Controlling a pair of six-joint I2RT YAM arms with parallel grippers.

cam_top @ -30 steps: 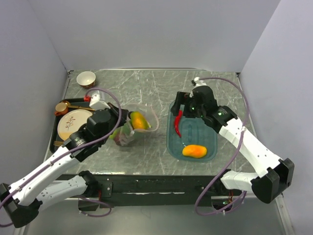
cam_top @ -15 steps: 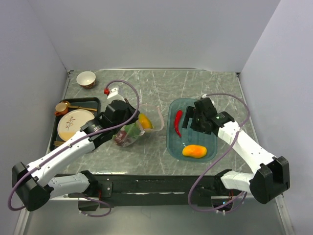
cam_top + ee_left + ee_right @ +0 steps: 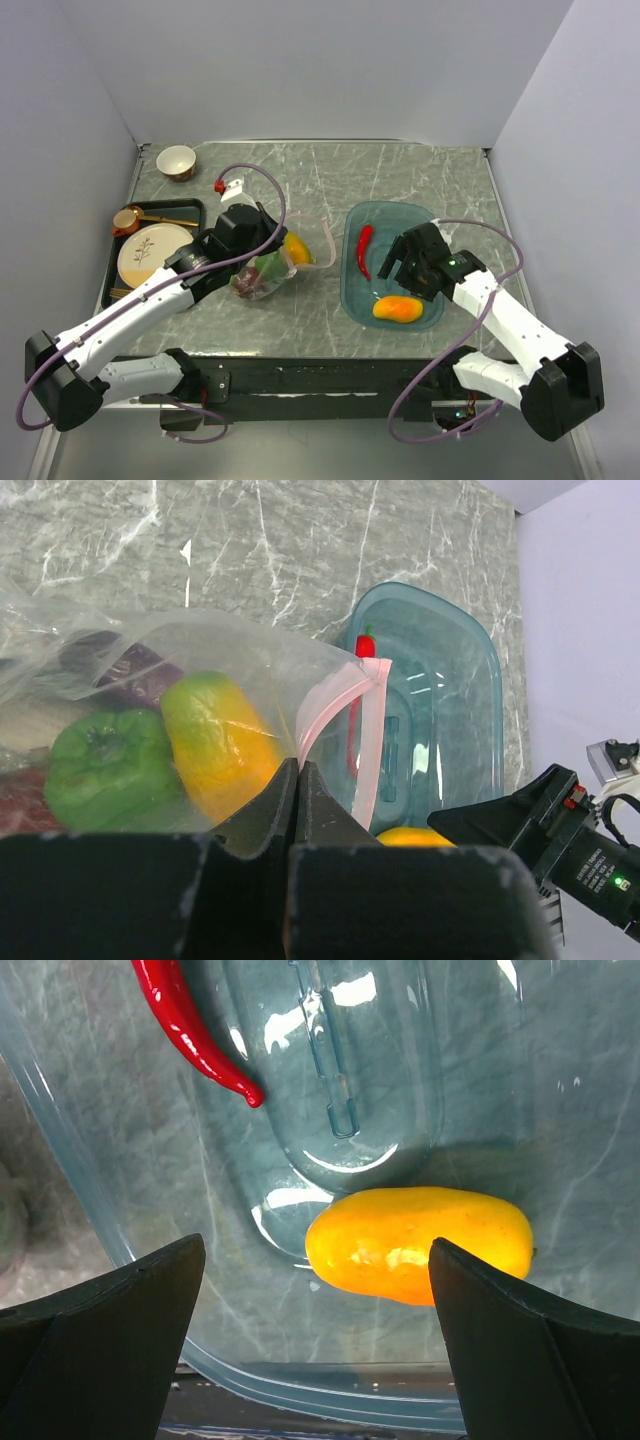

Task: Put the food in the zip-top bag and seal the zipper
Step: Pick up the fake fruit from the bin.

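The clear zip-top bag [image 3: 262,272] lies left of centre, its pinkish zipper [image 3: 345,695] looping open toward the tray. Inside it I see a green pepper [image 3: 100,760], a mango [image 3: 215,745] and a purple eggplant [image 3: 120,665]. My left gripper [image 3: 297,765] is shut on the bag's mouth edge beside the strip, also seen from above [image 3: 283,252]. A second mango [image 3: 420,1243] and a red chili [image 3: 185,1020] lie in the teal tray [image 3: 300,1385]. My right gripper [image 3: 315,1250] hangs open just above this mango [image 3: 397,309], not touching.
A black tray [image 3: 112,285] at the left holds a patterned plate [image 3: 150,250] and a copper cup [image 3: 125,220]. A small bowl [image 3: 176,160] stands at the back left corner. Walls close in both sides. The teal tray [image 3: 346,280] sits right of the bag.
My right gripper has travelled from the tray's far end, by the chili, to the near end over the mango, staying open. The left gripper shifted the bag's mouth slightly right and back.
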